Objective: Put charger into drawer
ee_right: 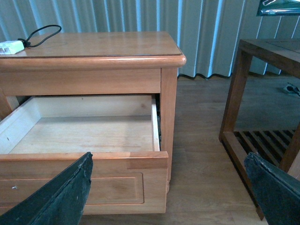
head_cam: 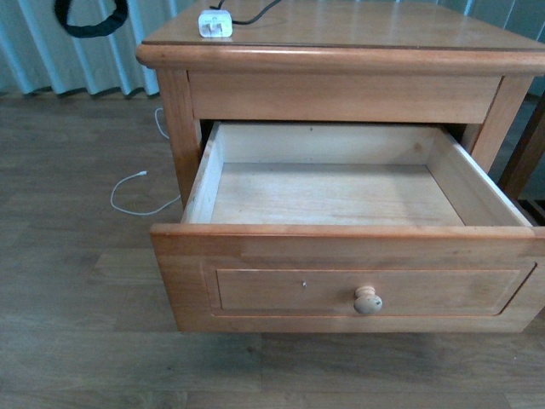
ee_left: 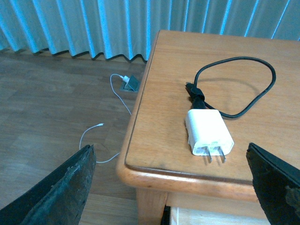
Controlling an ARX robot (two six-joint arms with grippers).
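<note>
The charger (ee_left: 208, 132) is seen lying flat on the wooden counter (ee_left: 159, 117), prongs turned toward the rounded edge. A black cable (ee_left: 262, 89) is attached at the charger's far end and looped beyond it. The left hand (ee_left: 169, 149) is held open, its dark fingers (ee_left: 65, 192) spread either side of the charger, neither touching it. Beside the charger, off the counter, a thin white cable (ee_left: 93, 133) is laid on the floor (ee_left: 47, 103).

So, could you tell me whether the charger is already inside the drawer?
No, the charger sits on the cabinet top, while the open drawer holds nothing.
</note>
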